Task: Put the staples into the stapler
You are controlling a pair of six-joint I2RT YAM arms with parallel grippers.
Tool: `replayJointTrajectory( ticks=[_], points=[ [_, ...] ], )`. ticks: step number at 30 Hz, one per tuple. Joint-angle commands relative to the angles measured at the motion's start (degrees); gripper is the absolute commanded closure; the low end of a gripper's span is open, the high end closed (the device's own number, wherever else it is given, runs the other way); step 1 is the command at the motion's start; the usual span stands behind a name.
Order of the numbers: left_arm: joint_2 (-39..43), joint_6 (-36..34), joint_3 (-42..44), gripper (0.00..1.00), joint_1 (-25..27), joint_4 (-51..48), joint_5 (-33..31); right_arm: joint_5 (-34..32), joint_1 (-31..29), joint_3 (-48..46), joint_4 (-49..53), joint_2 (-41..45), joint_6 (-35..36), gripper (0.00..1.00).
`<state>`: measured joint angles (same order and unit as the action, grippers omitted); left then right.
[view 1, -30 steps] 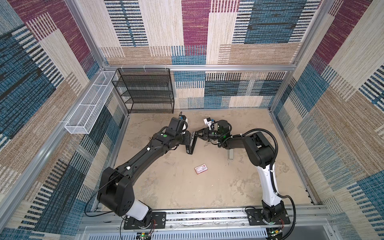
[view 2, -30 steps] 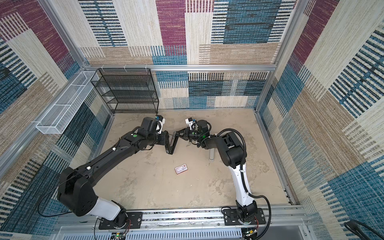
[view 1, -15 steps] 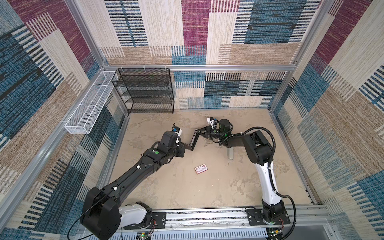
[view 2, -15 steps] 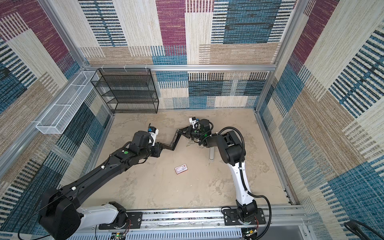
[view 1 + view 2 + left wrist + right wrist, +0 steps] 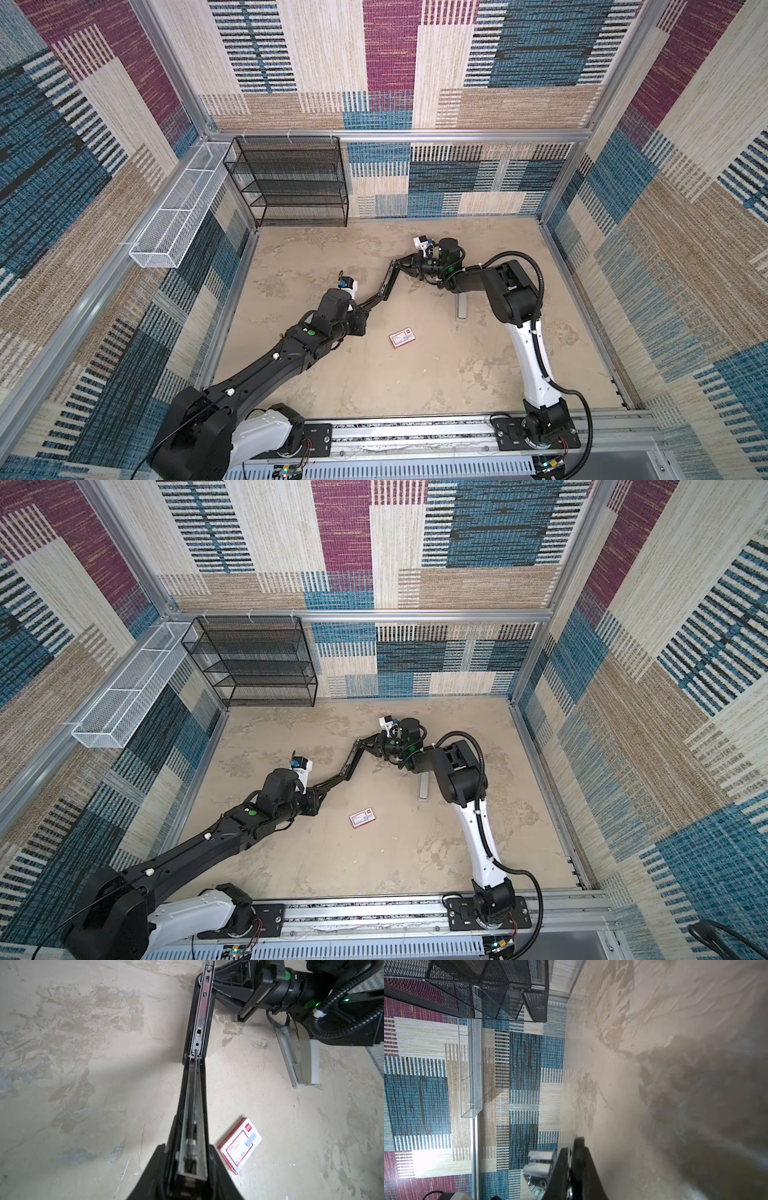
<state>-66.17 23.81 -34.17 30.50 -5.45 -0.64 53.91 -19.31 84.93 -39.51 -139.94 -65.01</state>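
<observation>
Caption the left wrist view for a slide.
Black stapler, hinged open, gripped at its ends by left tool and right tool; red-and-white staple box lies on the table beside it.

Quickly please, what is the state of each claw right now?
Left claw: closed, holding one half of the opened black metal stapler.
Right claw: closed, holding its other half.

Bright, even light is falling from above onto the tabletop (image 5: 374, 386) in both top views, casting only soft shadows. In my left wrist view my left pincer (image 5: 188, 1159) is blurring close up. My right wrist view is showing dim, smeared tabletop, with glare burning on the wall (image 5: 425, 1163).
</observation>
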Motion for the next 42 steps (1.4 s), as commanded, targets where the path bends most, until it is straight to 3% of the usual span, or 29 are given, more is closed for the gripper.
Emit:
replayJointTrajectory(
  ticks=[1,9,18,25,29,34,37,42],
  points=[
    [0.35,3.85,2.6,1.0,-0.09,-5.71,-7.13,-8.21,1.8,1.29,-2.15,-1.18,0.8,1.0],
    [-2.92,4.63,6.26,1.0,0.56,-1.95,-6.56,-7.74,1.86,3.12,-0.95,-3.06,0.65,1.0],
    [-4.33,4.56,6.22,1.0,2.02,-1.32,-8.55,-12.22,1.89,6.48,12.54,-3.15,8.28,0.65],
    [-5.0,5.5,6.22,0.99,2.28,-1.57,-9.98,-13.77,1.9,8.27,16.55,-2.12,11.2,0.6],
    [-6.75,7.11,5.71,0.69,2.37,-2.78,-9.85,-13.53,1.88,8.33,16.85,-0.26,12.41,0.59],
    [-6.37,8.17,4.93,0.44,2.46,-3.67,-9.22,-13.37,1.79,8.5,19.01,3.3,15.39,0.53],
    [-5.64,8.06,4.15,0.37,2.46,-4.3,-8.81,-13.26,1.82,7.55,19.96,5.71,17.04,0.51],
    [-7.55,7.39,2.19,0.37,2.46,-4.23,-7.27,-12.66,1.73,4.17,19.99,9.7,18.16,0.51]
  ],
)
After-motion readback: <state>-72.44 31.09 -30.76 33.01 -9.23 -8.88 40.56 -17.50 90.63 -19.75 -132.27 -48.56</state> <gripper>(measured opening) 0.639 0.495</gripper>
